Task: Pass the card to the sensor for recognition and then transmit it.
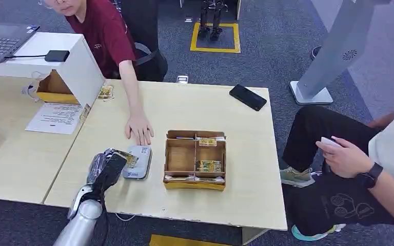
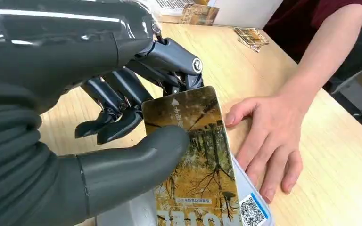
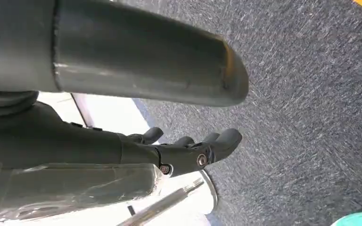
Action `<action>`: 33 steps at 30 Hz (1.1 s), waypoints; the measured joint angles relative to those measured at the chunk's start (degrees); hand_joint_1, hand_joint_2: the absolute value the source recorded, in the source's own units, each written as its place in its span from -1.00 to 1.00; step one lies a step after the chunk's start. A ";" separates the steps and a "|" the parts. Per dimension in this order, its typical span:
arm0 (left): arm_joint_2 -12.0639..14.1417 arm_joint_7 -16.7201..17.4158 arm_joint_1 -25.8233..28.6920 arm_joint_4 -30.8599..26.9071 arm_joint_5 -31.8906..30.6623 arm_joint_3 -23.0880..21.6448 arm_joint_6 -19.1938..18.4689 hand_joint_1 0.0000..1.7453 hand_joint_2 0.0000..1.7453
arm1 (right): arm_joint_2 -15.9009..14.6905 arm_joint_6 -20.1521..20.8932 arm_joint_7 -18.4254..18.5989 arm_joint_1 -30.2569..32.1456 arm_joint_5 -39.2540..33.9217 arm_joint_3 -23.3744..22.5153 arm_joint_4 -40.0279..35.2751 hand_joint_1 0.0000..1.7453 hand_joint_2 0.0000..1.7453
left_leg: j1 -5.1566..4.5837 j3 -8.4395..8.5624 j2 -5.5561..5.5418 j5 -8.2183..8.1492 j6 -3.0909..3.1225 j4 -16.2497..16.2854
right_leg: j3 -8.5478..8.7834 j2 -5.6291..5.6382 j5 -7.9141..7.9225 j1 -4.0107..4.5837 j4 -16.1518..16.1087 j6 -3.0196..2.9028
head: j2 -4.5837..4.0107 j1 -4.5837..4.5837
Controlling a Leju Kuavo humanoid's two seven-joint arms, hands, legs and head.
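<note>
The robot's left hand (image 2: 122,127) has the card (image 2: 195,160) pinched between its thick thumb and the darker fingers behind, holding it low over the grey sensor pad (image 1: 138,161), which lies on the counter (image 1: 246,169) just beside the cardboard tray (image 1: 195,160). From where I stand the grip looks thin: the thumb presses only one edge of the card, so I'd guess a small twist could let it slide out or tip before the reader has caught it. A person's hand (image 1: 139,128) rests flat on the counter at the far edge of the sensor pad, touching or nearly touching it, and if the robot pushes the card further across it could nudge those fingers or shove the pad. The right hand (image 3: 188,150) hangs over the carpet with its fingers held open and nothing in them. As for writing, the card carries an autumn-tree picture with a line of small characters near its upper edge and large pale letters at its lower edge, both too cropped or small to read; a QR code sits on a blue label on the sensor pad beneath it.
</note>
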 joint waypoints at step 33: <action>0.04 1.68 -1.66 3.85 -4.11 -1.18 1.73 1.00 1.00 | 0.04 -0.44 -0.37 -0.02 0.98 -0.37 0.00 -1.00 -1.00 | 0.00 0.00 -0.01 0.00 0.00 0.00 | 0.02 -0.01 0.00 0.00 0.00 0.00 | 0.00 0.00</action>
